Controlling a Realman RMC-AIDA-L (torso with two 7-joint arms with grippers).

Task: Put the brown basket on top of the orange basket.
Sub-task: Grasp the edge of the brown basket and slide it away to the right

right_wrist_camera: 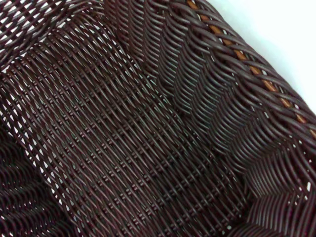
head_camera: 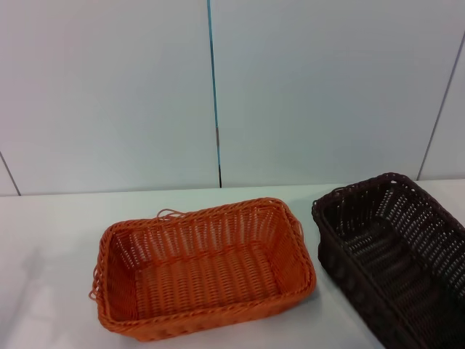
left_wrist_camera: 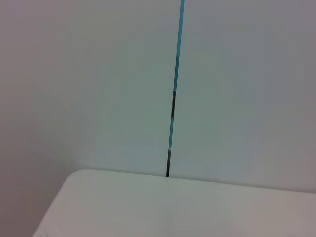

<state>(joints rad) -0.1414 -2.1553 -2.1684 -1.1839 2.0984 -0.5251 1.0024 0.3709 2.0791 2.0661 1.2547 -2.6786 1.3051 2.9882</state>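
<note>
The orange basket [head_camera: 203, 269] stands on the white table in the middle of the head view, open side up, with loose strands at its far rim. The brown basket [head_camera: 396, 254] stands to its right, apart from it, and runs off the frame's right and bottom edges. The right wrist view is filled by the brown basket's woven inside [right_wrist_camera: 128, 143] seen from close up, with orange showing through gaps in its rim. Neither gripper shows in any view.
The white table [head_camera: 51, 240] ends at a pale wall with a thin blue and black seam [head_camera: 215, 94]. The left wrist view shows only the table's far edge [left_wrist_camera: 148, 174] and that wall seam [left_wrist_camera: 173, 98].
</note>
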